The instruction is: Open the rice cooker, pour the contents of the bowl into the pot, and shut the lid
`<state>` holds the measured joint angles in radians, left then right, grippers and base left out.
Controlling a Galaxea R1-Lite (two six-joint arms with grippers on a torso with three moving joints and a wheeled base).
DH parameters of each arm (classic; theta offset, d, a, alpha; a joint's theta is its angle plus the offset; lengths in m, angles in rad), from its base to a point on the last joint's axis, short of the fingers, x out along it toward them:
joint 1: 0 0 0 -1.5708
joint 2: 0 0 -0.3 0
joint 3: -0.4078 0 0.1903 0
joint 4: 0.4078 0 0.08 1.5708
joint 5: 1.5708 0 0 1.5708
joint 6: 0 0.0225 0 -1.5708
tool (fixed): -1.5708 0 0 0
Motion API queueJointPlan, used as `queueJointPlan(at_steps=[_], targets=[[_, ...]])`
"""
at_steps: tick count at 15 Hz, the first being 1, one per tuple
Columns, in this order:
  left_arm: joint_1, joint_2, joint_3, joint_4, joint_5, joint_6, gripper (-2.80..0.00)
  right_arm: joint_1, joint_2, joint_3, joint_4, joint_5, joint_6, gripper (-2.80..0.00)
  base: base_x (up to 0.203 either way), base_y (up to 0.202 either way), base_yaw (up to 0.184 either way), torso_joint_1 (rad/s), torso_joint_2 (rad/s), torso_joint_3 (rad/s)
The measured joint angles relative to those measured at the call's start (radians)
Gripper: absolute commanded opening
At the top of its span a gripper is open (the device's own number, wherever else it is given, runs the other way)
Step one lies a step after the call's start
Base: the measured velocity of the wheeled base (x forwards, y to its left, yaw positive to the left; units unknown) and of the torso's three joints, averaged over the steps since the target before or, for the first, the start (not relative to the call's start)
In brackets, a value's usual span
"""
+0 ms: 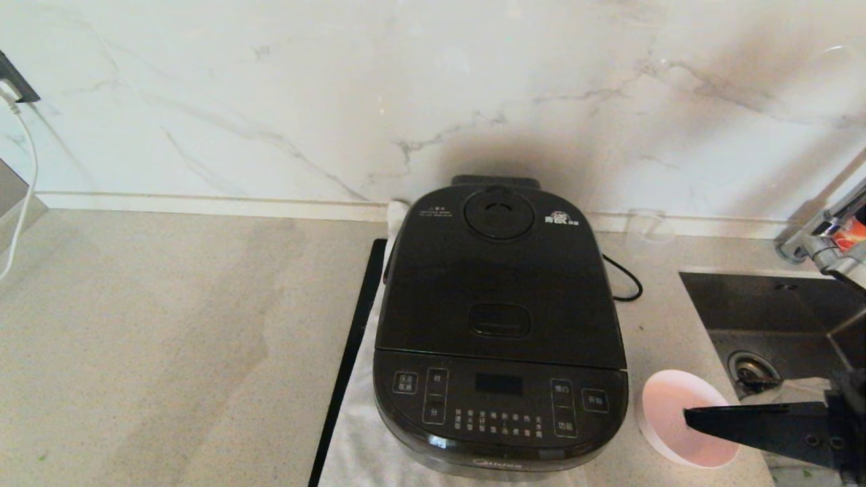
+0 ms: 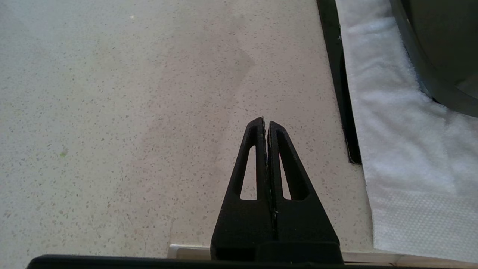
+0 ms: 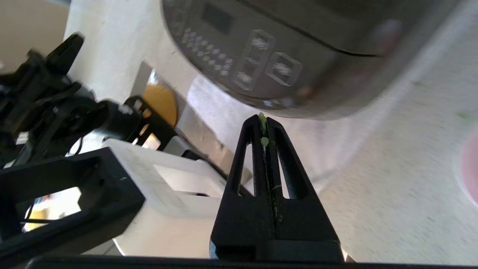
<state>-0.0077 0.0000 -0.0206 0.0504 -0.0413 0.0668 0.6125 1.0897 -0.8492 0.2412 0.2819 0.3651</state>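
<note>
The rice cooker (image 1: pixel 499 325) sits mid-counter, lid (image 1: pixel 499 277) down; the bowl (image 1: pixel 670 414) stands at its 4 o'clock. The right gripper (image 3: pixel 266 121), jaws closed with only green bits stuck between them, hangs over the bowl. The left gripper (image 2: pixel 265 122), jaws closed and empty, is parked at the cooker's 8 o'clock. The latch button (image 1: pixel 499 320) is best pressed squarely

A speckled beige counter (image 1: pixel 169 325) runs under a white marble wall (image 1: pixel 338 88) with grey veins. A white cloth (image 2: pixel 403 123) lies flat on the counter, with a thin black strip (image 1: pixel 352 352) along its left edge. At the far right a steel sink (image 1: pixel 771 318) is sunk into the counter, its round drain (image 1: pixel 749 368) showing, and a chrome tap (image 1: pixel 822 237) stands behind it. A clear glass cup (image 1: pixel 648 226) stands by the wall. A black cord (image 1: pixel 626 277) loops on the counter near it. A white cable (image 1: pixel 24 182) hangs from a wall socket (image 1: pixel 15 81) at far left.
</note>
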Motion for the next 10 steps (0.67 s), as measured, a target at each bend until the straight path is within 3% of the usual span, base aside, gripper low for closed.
queueJointPlan(at_steps=[4, 10], targets=[[0.000, 0.000, 0.000, 0.000, 0.000, 0.000, -2.80, 0.078, 0.065, -0.008, -0.023, -0.004, 0.007, -2.80, 0.000, 0.000, 0.000, 0.000, 0.00, 0.000], [0.000, 0.000, 0.000, 0.000, 0.000, 0.000, -2.80, 0.127, 0.152, -0.029, -0.050, -0.007, 0.013, -2.80, 0.000, 0.000, 0.000, 0.000, 0.00, 0.000]])
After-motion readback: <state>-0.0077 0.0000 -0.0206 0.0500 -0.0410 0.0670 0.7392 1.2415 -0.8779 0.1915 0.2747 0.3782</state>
